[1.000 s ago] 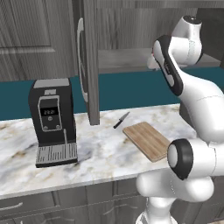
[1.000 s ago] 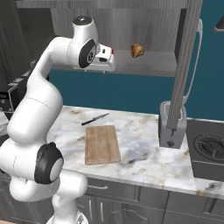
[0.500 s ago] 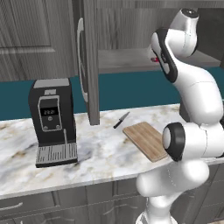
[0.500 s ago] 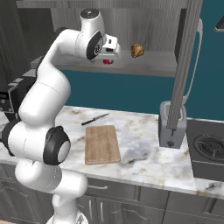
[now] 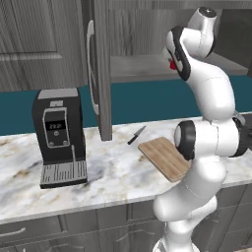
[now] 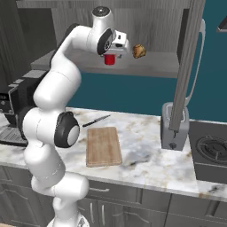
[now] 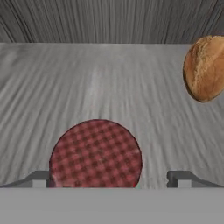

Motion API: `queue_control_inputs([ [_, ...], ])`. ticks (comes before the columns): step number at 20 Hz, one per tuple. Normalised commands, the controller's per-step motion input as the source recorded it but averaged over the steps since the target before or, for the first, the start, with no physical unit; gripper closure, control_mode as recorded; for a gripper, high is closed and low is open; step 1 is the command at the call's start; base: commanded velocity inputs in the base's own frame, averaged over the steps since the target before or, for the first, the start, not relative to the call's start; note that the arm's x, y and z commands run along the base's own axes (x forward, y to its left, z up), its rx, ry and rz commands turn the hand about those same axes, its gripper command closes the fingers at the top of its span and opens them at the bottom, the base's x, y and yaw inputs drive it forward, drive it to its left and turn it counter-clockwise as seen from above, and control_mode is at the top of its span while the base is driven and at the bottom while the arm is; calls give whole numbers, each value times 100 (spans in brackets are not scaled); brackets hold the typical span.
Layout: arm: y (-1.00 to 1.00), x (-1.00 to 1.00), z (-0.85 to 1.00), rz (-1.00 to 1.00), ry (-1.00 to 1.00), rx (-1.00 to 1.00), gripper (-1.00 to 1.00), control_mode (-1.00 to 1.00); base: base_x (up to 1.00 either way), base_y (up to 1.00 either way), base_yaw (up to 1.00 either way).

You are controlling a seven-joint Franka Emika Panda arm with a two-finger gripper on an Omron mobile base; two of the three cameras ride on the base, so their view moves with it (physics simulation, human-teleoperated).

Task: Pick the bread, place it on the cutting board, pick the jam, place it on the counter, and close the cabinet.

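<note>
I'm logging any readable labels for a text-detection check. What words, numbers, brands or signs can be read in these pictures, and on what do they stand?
Coffee machine: its small front display shows white digits, seemingly a time, too small and blurred to read exactly.
Jam jar: the lid bears a red checked pattern, no words.
Toaster, bread, cutting board and cabinet door: no text visible.

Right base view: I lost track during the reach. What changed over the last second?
The gripper moved along the cabinet shelf toward the bread, now over the jam, jaws open, holding nothing. Bread, jam, cutting board and knife stayed put.
</note>
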Motion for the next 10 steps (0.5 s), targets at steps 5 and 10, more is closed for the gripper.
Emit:
queue_control_inputs([
  [5, -2, 40, 0, 0, -1, 0, -100, -100, 0, 0, 0],
  [10, 0, 11, 0, 0, 0, 0, 100, -100, 0, 0, 0],
])
